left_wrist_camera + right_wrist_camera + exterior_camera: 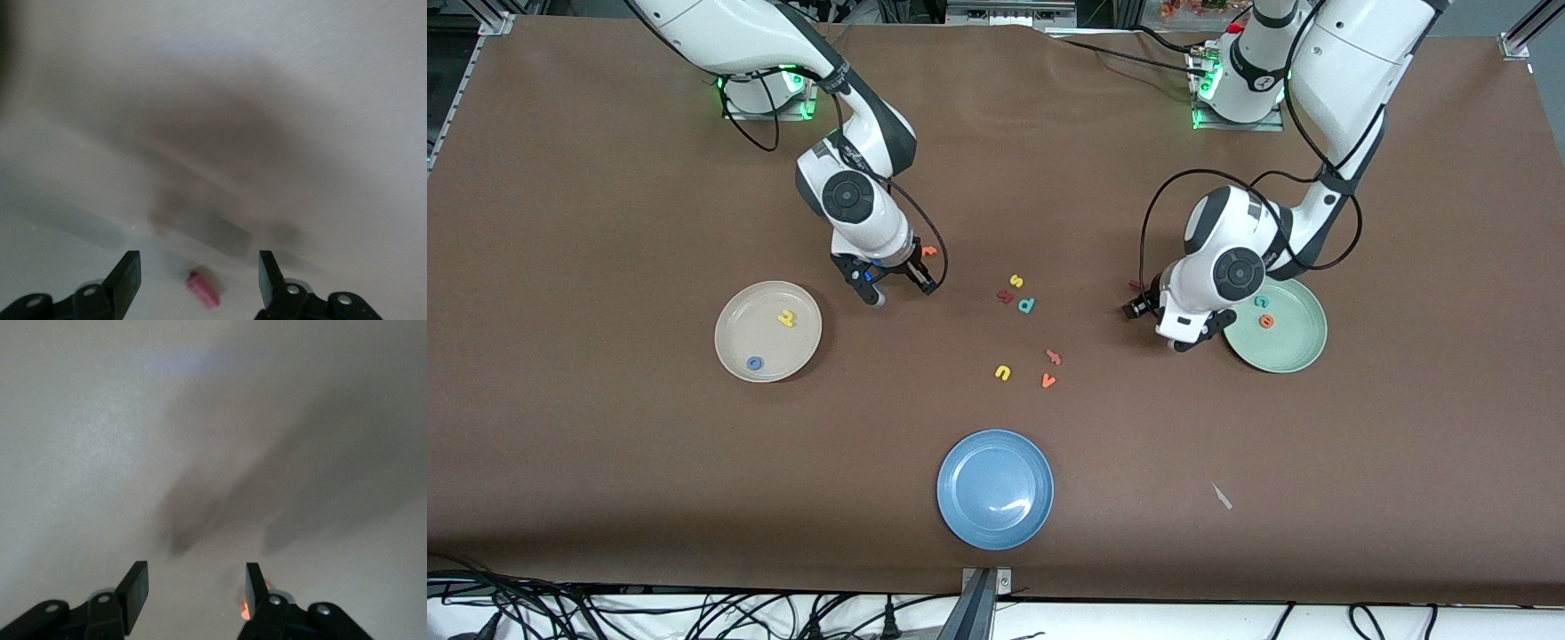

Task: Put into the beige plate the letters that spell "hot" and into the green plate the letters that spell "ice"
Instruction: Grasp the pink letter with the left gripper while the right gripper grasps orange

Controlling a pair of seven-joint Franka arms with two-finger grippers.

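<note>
Dark red i [203, 291], the last letter of "ice" not yet plated, is seen lying on the counter [605, 498] between the fingers of the left end effector [200, 267], whose jaws are apart and not touching it. The green plate [1294, 351] lies just beside that end effector and already holds the teal c [1262, 300] and orange e [1265, 321]. Next, the jaws need to be closed squarely on the thin bar before it is lifted.

The right end effector [195, 581] is held open and empty over the counter beside the beige plate [734, 324], where the yellow h [786, 316] and blue o [755, 363] rest. An orange letter [930, 252] lies just outside its fingers; whether it is the t cannot be told. No brand or label can be read.
</note>
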